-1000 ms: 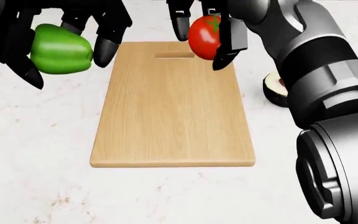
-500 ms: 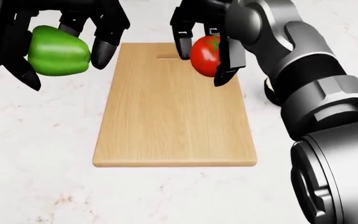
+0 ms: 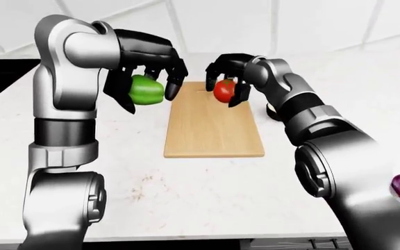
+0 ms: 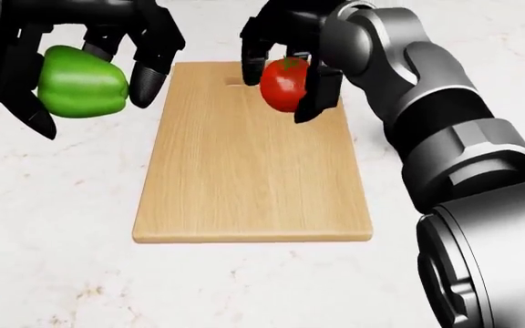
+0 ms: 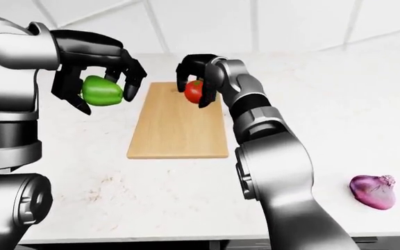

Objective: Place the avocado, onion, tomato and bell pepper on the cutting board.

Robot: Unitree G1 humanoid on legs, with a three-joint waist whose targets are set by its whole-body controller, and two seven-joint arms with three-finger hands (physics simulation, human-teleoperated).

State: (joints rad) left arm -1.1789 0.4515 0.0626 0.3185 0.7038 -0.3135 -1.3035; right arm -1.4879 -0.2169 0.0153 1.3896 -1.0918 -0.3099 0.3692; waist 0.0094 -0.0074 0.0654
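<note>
Right hand (image 4: 285,65) clasps a glossy red tomato (image 4: 283,85); left hand (image 4: 71,58) grips a green bell pepper (image 4: 80,83).

My left hand (image 5: 96,78) grips the green bell pepper (image 5: 102,90) above the counter (image 5: 311,135), just left of the cutting board (image 5: 178,127). My right hand (image 5: 198,78) closes round the tomato (image 5: 194,91) over the board's top right part. The purple onion (image 5: 374,191) lies well apart, at lower right.
</note>
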